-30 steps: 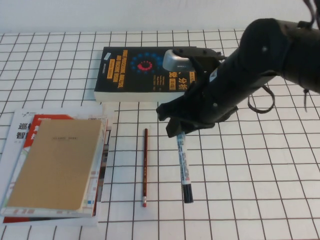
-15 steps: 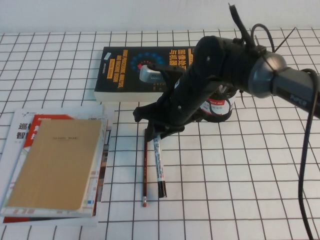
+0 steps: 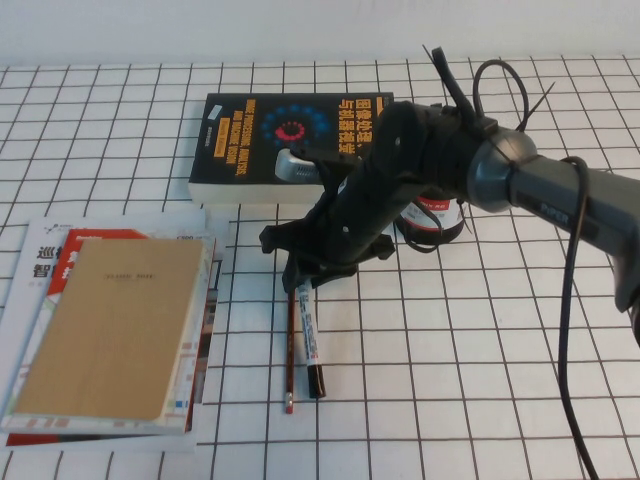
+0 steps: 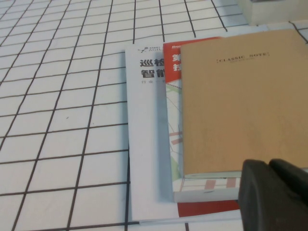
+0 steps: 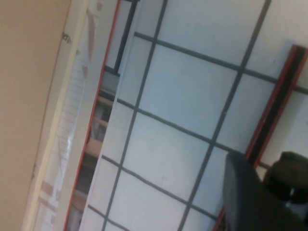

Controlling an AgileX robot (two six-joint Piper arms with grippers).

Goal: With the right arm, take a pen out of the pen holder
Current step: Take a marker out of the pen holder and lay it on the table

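Carrying the pen away from the pen holder: I am reading this as the late part of the task, with extraction done and set-down pending. The right gripper is hanging low over the worktop, in front of the black book, its jaws clenched on the pen's upper end. The pen is out of the holder and pointing toward me, black cap end lowest, just beside the pencil and nearly parallel to it. I cannot tell whether the cap end is touching the worktop. The holder is sitting behind the right arm, largely hidden. The left gripper is idling at the near edge of the tan notebook; its state I cannot tell.

Next move, as I am judging it: lowering until the pen is lying flat, keeping it off the pencil, then releasing and lifting straight up so the pen is not dragged along.
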